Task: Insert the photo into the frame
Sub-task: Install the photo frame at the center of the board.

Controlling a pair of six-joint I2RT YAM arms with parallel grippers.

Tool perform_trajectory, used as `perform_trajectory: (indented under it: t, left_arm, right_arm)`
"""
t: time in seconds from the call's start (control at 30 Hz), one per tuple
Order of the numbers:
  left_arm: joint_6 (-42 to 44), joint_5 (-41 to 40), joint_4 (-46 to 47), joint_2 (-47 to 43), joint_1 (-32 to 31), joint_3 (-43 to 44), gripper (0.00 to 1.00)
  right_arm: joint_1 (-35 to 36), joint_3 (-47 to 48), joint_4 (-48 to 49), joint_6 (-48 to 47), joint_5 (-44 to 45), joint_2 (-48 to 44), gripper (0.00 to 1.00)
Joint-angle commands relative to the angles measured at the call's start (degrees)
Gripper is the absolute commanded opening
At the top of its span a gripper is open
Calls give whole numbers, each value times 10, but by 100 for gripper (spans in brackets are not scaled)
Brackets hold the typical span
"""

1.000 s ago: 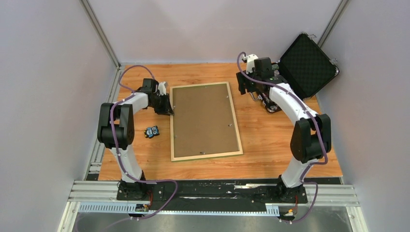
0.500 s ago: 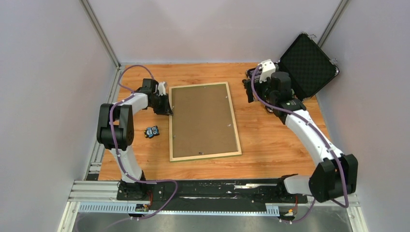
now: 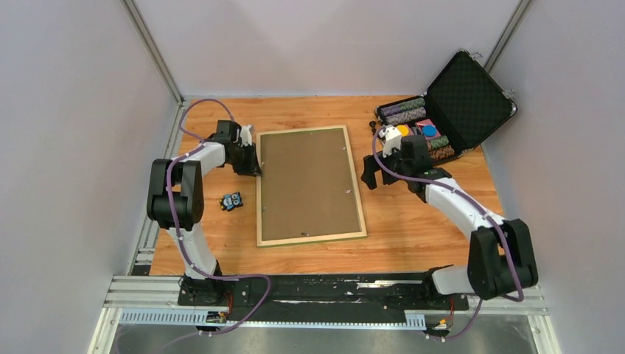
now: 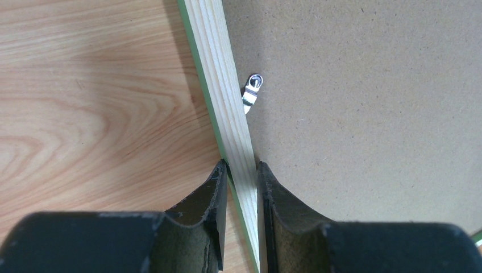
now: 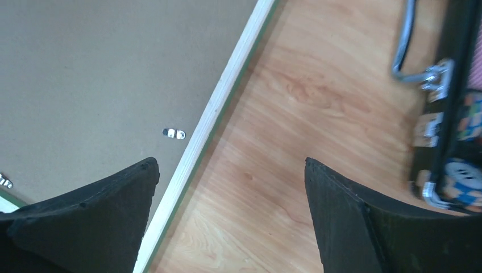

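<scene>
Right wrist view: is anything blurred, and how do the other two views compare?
Right wrist: the case at the right edge is smeared, the frame rail fairly crisp. Left wrist: sharp, the rail casting a soft shadow on the table. Top: even light, no glare.

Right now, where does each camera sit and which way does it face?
Top: above, behind the arms, facing down at the table; both show.
Left wrist: on the left arm, facing down; left gripper shut on the frame.
Right wrist: on the right arm, facing down at frame and case; right gripper open.
Both wrist views share frame and board.
</scene>
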Motion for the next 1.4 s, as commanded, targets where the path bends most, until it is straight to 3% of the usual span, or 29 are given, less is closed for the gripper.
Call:
perform_trajectory:
  t: [0.0,0.23,0.57,1.0,1.37]
  left_arm:
    - [27,-17,5,-27,8,-3,0]
    - [28,-15,7,-24,8,-3,0]
    - [29,-13,7,-23,8,-6,0]
    - [28,-12,5,-17,8,-2,0]
    - [30,-14,2,-18,8,-1,0]
  right_arm:
    - [4,7,14,41,-28,45,95]
    - [70,34,13,61,30,121,91]
    - [77,126,-34,116,37,250,79]
    - [88,129,-43,110,45,270,66]
    - [126,121,-48,82,102,272,64]
